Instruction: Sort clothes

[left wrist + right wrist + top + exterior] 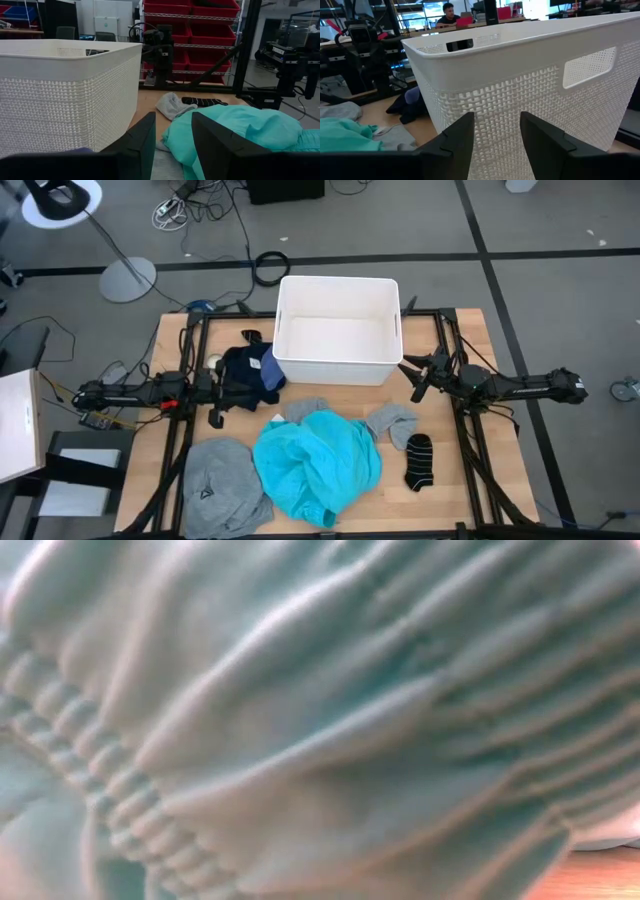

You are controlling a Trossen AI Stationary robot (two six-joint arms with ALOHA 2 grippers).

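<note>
A large turquoise garment (318, 465) lies bunched at the table's near middle and fills the low view (320, 720). A grey shirt (222, 485) lies to its left. A dark navy garment (245, 372) with a blue sock (270, 372) on it lies left of the white bin (337, 330). Two grey socks (305, 410) (392, 423) and a black sock (419, 462) lie near the turquoise garment. My left gripper (228, 395) is open at the navy garment's left edge (172, 145). My right gripper (415, 375) is open and empty beside the bin's right near corner (497, 135).
The white bin's woven wall stands close in front of my right gripper (530, 95) and beside my left gripper (60, 95). The dark arm frames (455, 410) run along both sides of the wooden table (470, 480). A person sits in the room beyond (447, 15).
</note>
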